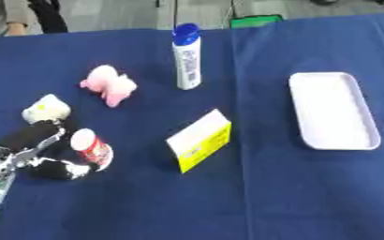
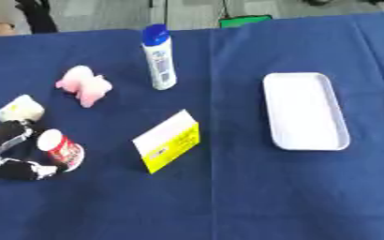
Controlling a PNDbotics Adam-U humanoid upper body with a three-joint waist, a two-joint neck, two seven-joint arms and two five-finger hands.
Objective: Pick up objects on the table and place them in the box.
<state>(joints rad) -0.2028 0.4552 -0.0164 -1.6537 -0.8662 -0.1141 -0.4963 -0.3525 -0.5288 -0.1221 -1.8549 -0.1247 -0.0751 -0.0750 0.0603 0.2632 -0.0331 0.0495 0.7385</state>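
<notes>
My left hand (image 1: 25,149) reaches in from the lower left and is open. Its fingers (image 1: 36,134) and thumb (image 1: 57,169) spread on either side of a red and white cup (image 1: 92,148) that stands tipped a little. The thumb tip touches the cup's lower end. A white and yellow round thing (image 1: 45,108) sits just above the fingers. Further back lie a pink plush toy (image 1: 109,85) and an upright white bottle with a blue cap (image 1: 186,57). A yellow and white carton (image 1: 199,140) stands mid-table. The white tray-like box (image 1: 333,110) lies at the right with nothing in it.
A dark blue cloth (image 1: 293,197) covers the table. A green object (image 1: 256,20) shows past the far edge. A person's sleeve (image 1: 7,14) shows at the far left corner, off the table.
</notes>
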